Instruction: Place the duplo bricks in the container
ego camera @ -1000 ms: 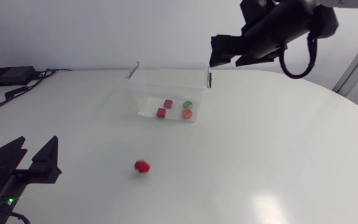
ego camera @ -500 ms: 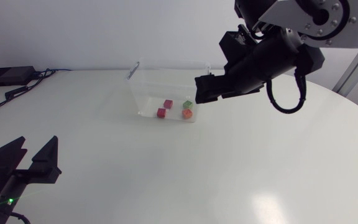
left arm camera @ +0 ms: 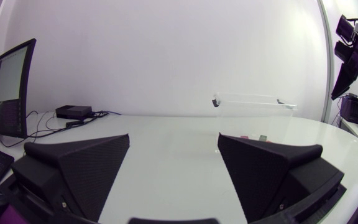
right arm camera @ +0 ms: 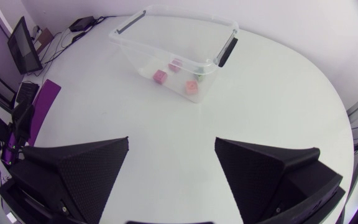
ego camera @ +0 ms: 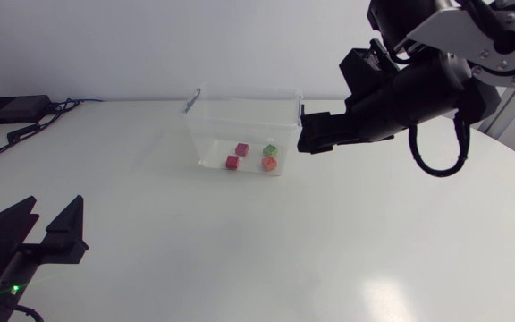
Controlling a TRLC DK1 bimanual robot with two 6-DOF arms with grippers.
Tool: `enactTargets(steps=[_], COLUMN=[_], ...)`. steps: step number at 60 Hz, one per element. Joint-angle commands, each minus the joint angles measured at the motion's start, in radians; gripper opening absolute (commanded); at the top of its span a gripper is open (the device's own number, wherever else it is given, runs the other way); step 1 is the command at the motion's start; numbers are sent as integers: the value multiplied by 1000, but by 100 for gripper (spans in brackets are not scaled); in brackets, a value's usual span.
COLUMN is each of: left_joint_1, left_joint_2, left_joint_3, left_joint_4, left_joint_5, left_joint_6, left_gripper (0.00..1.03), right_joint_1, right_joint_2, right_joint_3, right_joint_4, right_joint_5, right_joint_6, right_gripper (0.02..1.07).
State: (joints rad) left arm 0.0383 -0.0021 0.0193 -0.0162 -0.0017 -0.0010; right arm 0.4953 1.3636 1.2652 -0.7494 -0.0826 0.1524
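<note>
A clear plastic container point(ego camera: 202, 125) stands at the back middle of the table. Inside it lie a pink brick point(ego camera: 241, 148), a dark red brick point(ego camera: 232, 162), a green brick point(ego camera: 270, 150) and an orange brick point(ego camera: 269, 164). My right gripper point(ego camera: 316, 136) hangs beside the container's right end, open and empty. The right wrist view shows the container point(right arm camera: 135, 53) and the orange brick point(right arm camera: 191, 87) ahead of the right gripper point(right arm camera: 173, 158). My left gripper point(ego camera: 56, 206) rests open at the front left, far from the container point(left arm camera: 253, 102).
A black box point(ego camera: 7, 109) with cables lies at the table's back left edge. The container has a black latch point(ego camera: 301, 114) at its right end, close to my right gripper. My right arm point(left arm camera: 347, 56) shows beyond the container in the left wrist view.
My right arm came down from above the container, then drew back to the right. A red brick seen on the table in front of the container a second ago is gone from view. The left arm stayed still.
</note>
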Motion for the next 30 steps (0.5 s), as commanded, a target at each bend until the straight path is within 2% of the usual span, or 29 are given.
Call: enactTargets(steps=[1, 17, 30], left_joint_1=[8, 8, 8], left_joint_2=[-10, -10, -10], left_joint_3=[-18, -18, -18], left_joint_4=[10, 9, 10], left_joint_5=[0, 0, 0], left_joint_6=[-22, -22, -22], left_gripper=[99, 99, 99], right_joint_1=[5, 196, 335], right_joint_2=[-17, 12, 72], right_joint_3=[-35, -133, -121], right_joint_4=[12, 91, 122], right_joint_5=[-3, -2, 6], right_joint_6=[7, -17, -22], right_gripper=[102, 102, 102])
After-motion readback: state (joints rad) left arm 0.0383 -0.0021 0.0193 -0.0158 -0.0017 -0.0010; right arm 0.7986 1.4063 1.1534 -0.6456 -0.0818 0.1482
